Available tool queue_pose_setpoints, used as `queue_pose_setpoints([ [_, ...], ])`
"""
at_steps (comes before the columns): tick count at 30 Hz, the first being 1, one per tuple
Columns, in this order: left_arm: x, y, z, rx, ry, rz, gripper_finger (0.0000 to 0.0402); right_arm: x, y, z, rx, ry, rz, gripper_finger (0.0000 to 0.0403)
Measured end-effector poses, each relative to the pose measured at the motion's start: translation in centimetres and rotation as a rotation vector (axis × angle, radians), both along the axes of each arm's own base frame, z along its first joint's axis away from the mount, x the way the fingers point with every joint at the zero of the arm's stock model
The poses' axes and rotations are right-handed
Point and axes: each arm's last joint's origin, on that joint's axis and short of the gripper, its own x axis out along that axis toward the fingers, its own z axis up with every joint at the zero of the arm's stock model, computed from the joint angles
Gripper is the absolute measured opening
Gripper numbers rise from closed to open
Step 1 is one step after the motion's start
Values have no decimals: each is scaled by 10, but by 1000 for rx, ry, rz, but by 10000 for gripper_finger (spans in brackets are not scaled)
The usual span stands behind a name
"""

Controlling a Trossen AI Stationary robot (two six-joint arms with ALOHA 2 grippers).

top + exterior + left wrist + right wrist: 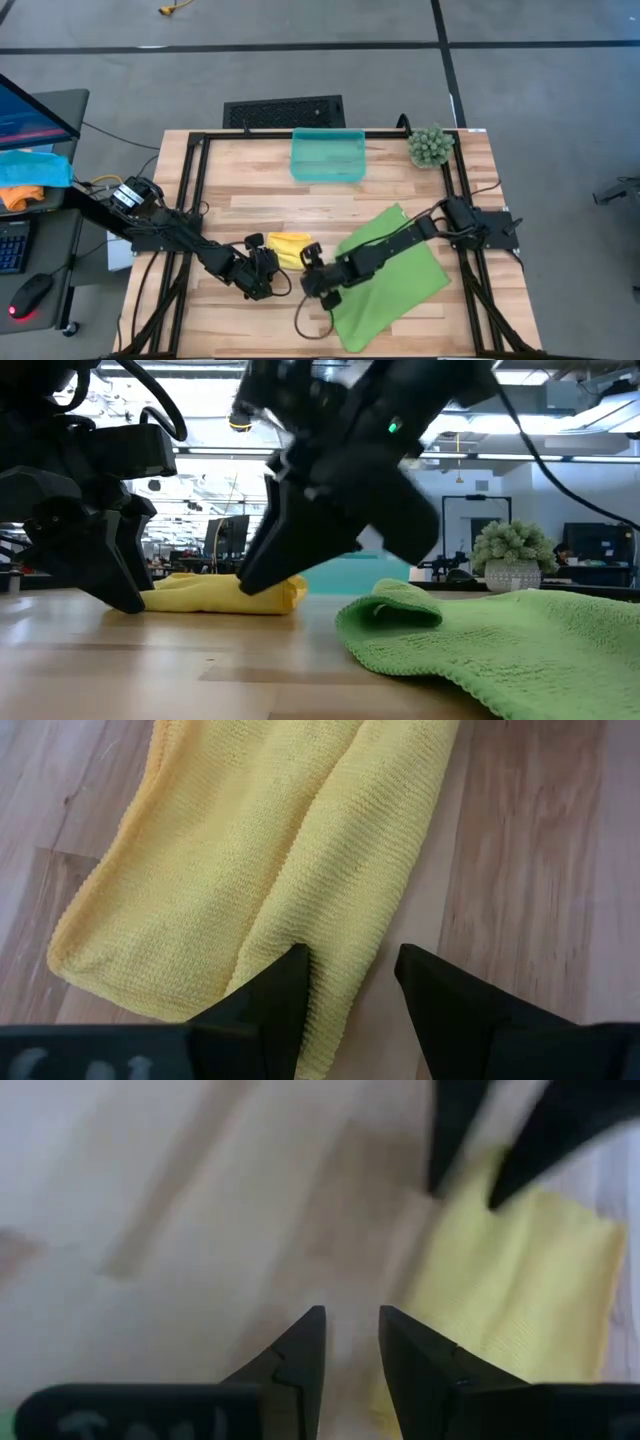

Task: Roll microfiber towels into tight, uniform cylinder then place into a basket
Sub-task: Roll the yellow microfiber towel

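Wooden tabletop (400,190): my parted, empty left gripper (350,985) straddles one end of the bunched bright-yellow microfiber towel (288,247); the right gripper (350,1342), narrowly open and empty, flanks the other end.

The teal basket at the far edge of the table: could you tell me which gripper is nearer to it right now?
Right, narrowly. The right gripper sits at the yellow towel's near-right corner, almost straight in front of the basket. The left gripper is at the towel's other side, farther left.

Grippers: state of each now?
Left tool: open, one finger on the yellow towel, gripping nothing.
Right tool: open, empty, at the towel's edge.
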Motion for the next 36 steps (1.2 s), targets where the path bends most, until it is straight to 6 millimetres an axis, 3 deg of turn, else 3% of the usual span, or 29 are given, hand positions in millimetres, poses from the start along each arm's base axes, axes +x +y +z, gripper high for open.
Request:
queue_pose_setpoints([
  [21,0,0,0,0,1,-2,157,12,-60,-13,164,94,-340,118],
  [27,0,0,0,1,3,-2,157,13,-64,-16,209,119,-330,126],
  [36,0,0,0,0,5,-2,157,11,-61,-9,232,138,-313,185],
])
